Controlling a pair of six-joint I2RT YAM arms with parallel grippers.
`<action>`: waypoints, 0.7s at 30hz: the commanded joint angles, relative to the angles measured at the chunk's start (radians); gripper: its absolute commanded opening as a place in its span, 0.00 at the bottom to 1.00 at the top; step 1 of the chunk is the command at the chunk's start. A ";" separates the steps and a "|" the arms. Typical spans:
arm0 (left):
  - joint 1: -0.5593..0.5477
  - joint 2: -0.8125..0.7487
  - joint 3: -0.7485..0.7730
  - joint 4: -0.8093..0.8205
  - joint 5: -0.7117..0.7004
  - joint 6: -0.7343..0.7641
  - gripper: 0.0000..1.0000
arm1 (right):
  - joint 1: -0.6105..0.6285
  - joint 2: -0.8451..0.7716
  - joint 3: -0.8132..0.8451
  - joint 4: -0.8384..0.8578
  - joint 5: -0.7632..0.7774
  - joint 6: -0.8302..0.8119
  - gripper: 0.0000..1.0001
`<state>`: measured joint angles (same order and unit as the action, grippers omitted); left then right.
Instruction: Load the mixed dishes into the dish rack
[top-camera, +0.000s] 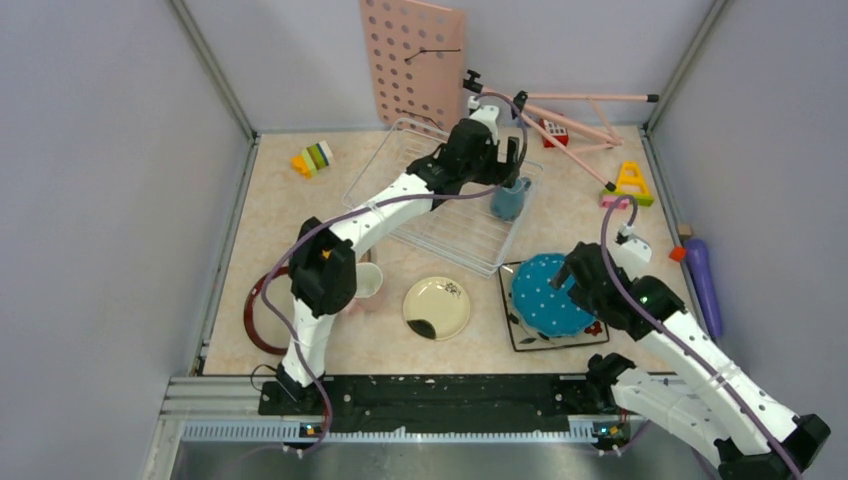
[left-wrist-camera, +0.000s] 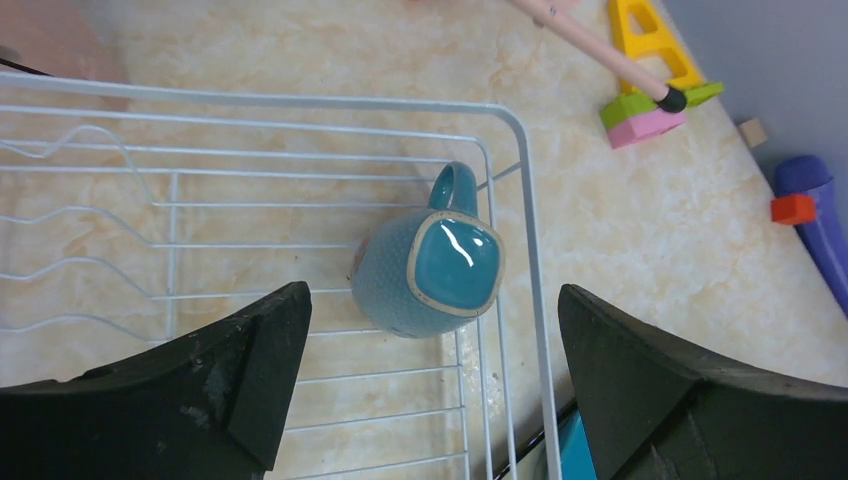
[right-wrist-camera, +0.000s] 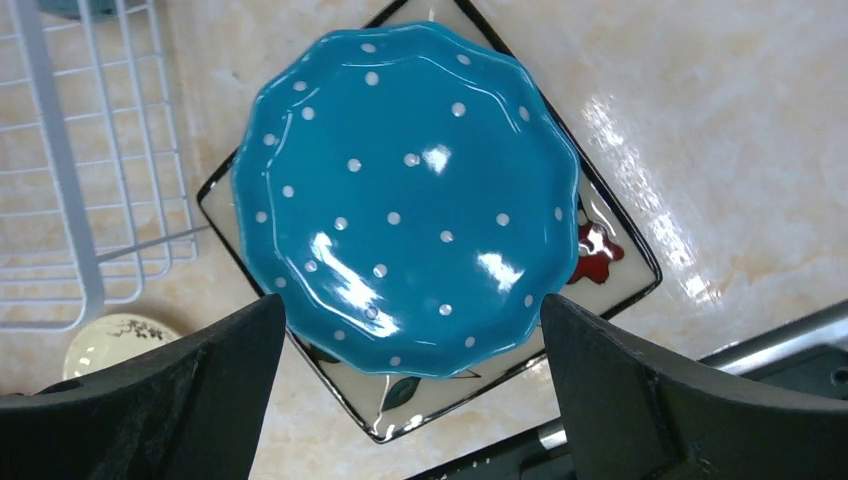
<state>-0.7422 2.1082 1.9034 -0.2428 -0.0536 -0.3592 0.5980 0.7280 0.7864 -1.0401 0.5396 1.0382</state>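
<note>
Left gripper (left-wrist-camera: 432, 292) — jaws spread wide, gripping nothing — hangs over the blue cup (left-wrist-camera: 440, 265), which sits inside the dish rack (left-wrist-camera: 530, 230) by its side rim. Right gripper (right-wrist-camera: 410, 305), likewise spread and empty, hovers above the dotted teal plate (right-wrist-camera: 410, 200) — stacked on the square flowered plate (right-wrist-camera: 610, 270), just beside the rack.

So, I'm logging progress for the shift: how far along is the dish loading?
Done: the blue cup sits in the dish rack, left gripper open above it. In hand: right gripper open over the teal plate. Remaining: that plate, the square plate beneath, cream plate, pale cup, red-rimmed plate.
</note>
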 joint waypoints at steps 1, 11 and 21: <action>0.005 -0.158 -0.005 -0.057 -0.062 -0.015 0.98 | -0.003 0.003 -0.039 -0.112 0.033 0.211 0.96; 0.017 -0.375 -0.229 -0.054 0.083 -0.013 0.93 | -0.026 -0.061 -0.284 0.038 -0.101 0.336 0.76; 0.022 -0.491 -0.401 0.010 0.108 -0.049 0.91 | -0.041 -0.096 -0.377 0.117 -0.064 0.380 0.39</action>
<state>-0.7269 1.6875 1.5421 -0.2981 0.0223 -0.3775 0.5709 0.6369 0.4225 -0.9791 0.4469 1.3758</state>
